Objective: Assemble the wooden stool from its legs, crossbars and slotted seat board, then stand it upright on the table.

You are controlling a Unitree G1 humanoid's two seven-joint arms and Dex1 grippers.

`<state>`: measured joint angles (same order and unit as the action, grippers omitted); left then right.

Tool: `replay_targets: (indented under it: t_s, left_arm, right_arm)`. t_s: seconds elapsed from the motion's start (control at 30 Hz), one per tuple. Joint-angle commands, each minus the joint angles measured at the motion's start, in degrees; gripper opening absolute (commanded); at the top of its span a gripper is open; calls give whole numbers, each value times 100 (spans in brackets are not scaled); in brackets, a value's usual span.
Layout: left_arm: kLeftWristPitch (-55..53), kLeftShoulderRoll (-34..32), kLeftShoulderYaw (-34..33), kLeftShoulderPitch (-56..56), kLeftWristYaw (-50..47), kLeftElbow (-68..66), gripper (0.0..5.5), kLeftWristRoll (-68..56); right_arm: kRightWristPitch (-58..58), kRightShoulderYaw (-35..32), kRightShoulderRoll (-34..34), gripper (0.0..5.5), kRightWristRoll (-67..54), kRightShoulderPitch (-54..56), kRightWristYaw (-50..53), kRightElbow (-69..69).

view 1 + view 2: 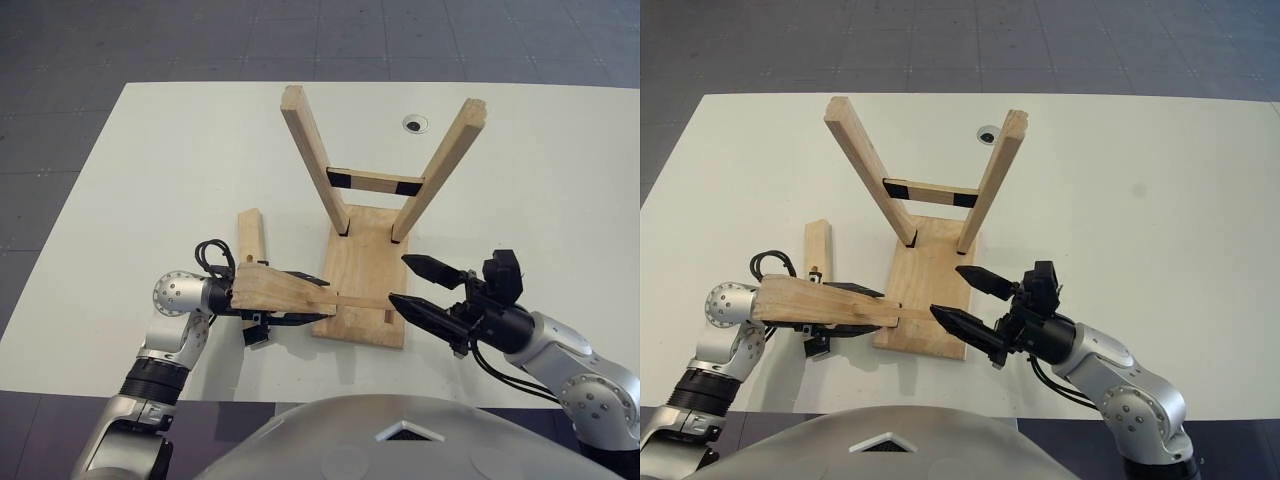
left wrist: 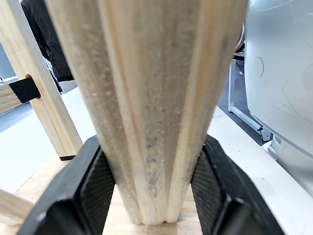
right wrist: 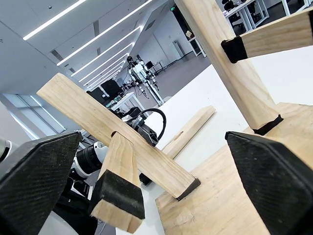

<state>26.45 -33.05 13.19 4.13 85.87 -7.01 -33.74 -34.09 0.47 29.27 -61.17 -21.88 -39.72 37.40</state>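
Observation:
The slotted seat board (image 1: 362, 262) lies flat on the white table. Two legs (image 1: 313, 158) stand up from its far end, joined by a crossbar (image 1: 375, 182) with black ends. My left gripper (image 1: 315, 298) is shut on a third leg (image 1: 272, 290), held low at the board's near left corner. A thin crossbar (image 1: 360, 300) juts from that leg across the board's near end. Black pads (image 2: 95, 191) squeeze the leg from both sides. A fourth leg (image 1: 250, 235) lies on the table left of the board. My right gripper (image 1: 398, 279) is open at the board's near right corner, the crossbar's black tip (image 3: 117, 196) between its fingers (image 3: 39, 181).
A round grommet hole (image 1: 415, 123) sits in the table behind the standing legs. Bare tabletop (image 1: 540, 190) spreads to the right and to the far left. The table's near edge runs just below both arms.

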Motion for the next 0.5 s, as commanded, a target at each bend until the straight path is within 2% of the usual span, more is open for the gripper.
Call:
replay_targets:
  t_s: [0.03, 0.3, 0.5]
  left_arm:
    - [-266, -72, 531, 335, 203, -625, 205, 837]
    - [-203, -107, 625, 303, 37, -747, 205, 1047]
    - [-195, -76, 657, 301, -649, -796, 205, 1499]
  right_arm:
    - [38, -621, 214, 550, -379, 184, 32, 221]
    - [209, -1971, 515, 550, -1332, -190, -104, 775]
    - [303, -2261, 518, 550, -1457, -361, -102, 902]
